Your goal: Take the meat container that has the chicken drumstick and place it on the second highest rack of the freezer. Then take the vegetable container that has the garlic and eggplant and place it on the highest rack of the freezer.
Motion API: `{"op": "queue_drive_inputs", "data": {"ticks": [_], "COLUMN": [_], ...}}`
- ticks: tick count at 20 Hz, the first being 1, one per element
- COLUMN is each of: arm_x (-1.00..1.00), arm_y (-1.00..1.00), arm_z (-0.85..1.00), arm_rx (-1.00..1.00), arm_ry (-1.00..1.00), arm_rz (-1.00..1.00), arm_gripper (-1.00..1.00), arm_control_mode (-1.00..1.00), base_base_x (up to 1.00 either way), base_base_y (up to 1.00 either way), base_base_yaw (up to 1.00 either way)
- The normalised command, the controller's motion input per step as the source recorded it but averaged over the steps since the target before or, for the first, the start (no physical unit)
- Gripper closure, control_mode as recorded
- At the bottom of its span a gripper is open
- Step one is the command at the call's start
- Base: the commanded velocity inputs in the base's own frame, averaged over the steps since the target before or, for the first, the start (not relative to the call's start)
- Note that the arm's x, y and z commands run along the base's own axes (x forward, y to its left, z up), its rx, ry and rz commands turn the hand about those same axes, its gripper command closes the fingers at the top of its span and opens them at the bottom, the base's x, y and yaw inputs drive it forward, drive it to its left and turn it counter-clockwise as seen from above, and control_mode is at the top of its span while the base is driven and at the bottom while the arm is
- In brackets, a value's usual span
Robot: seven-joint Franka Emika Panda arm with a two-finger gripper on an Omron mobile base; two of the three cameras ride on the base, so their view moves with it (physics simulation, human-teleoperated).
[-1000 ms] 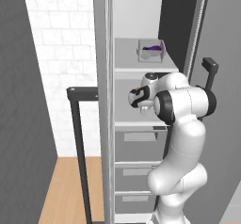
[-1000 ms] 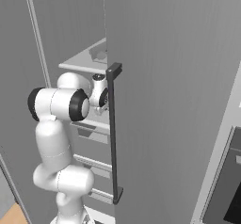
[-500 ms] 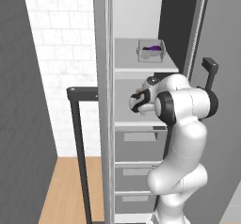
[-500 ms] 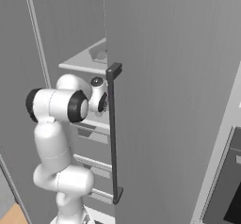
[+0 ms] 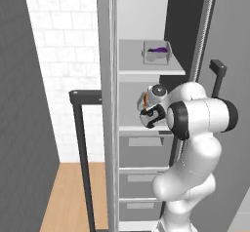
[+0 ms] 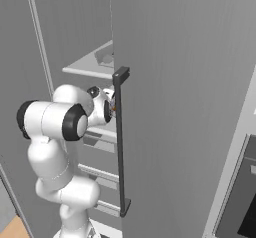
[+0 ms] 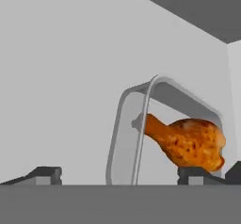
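jaws of the gripper (image 7: 120, 173) stand apart and empty, drawn back from the meat tray (image 7: 141, 138) with its drumstick (image 7: 188, 142), apparently set on the freezer (image 5: 146, 128) shelf below the vegetable tray (image 5: 156, 52).

Flat, even rendered light fills every view, with no glare and no clear source. The freezer (image 5: 146, 55) interior reads pale, while its back right corner falls into dark shade. Shadows are soft and faint; the highest rack (image 5: 146, 70) dims the space beneath it. All views are slightly soft and low in detail, edges jagged, without lens distortion.
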Motion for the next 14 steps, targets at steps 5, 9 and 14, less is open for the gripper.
{"op": "queue_drive_inputs", "data": {"ticks": [5,9,14], "arm_x": [-0.53,-0.57,-0.76], "arm_y": [0.14,0.00,0.00], "arm_z": [0.97,1.00,0.99], "arm_rx": [0.00,0.06,0.04], "arm_ry": [0.00,0.00,0.03], "arm_rz": [0.00,0.00,0.00], "arm_gripper": [-1.00,-1.00,-1.00], "arm_control_mode": [-1.00,-1.00,-1.00], "base_base_x": [0.00,0.00,0.00], "base_base_y": [0.00,0.00,0.00], "base_base_yaw": [0.00,0.00,0.00]}}
